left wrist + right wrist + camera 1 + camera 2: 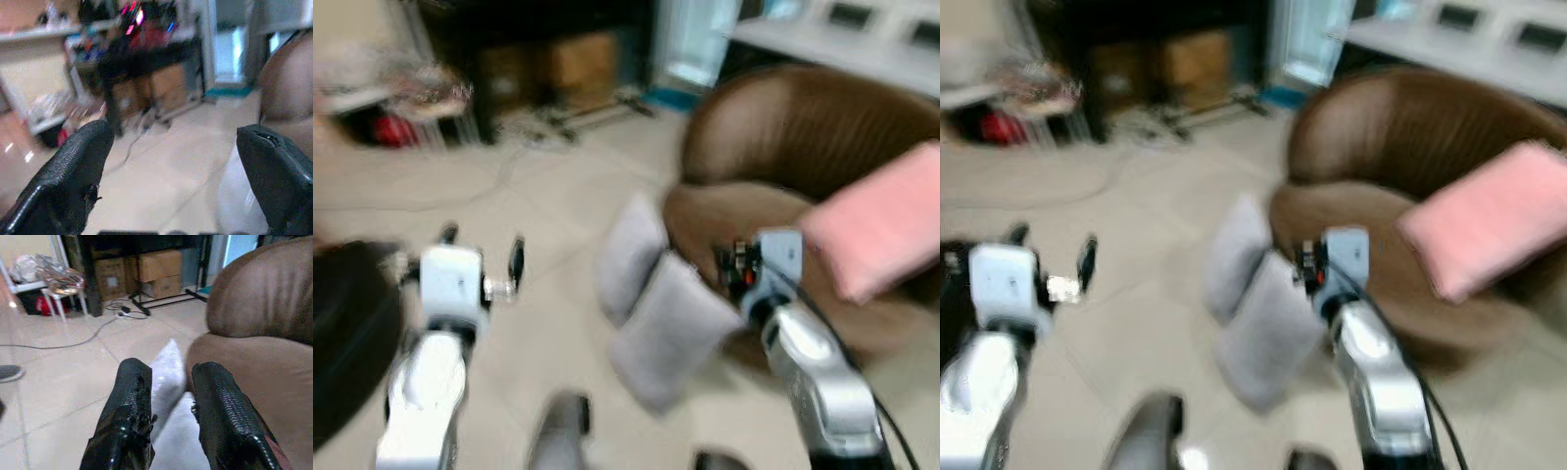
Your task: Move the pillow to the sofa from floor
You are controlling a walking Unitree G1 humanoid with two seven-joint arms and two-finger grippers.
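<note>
Blurry view: two grey pillows (656,313) are leaning against the brown sofa (803,147) on the floor (538,206), mid-frame. The right gripper (168,396) is hovering over them, fingers narrowly parted, empty; the left gripper (481,250), lower left, is gaping wide, empty.

pillows (651,304) on floor (538,206), left of sofa (803,147)

No legible text, label or number on anything in view.

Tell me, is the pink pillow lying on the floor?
No, the pink pillow rests on the brown sofa, while two grey pillows lean on the floor against its front.
</note>
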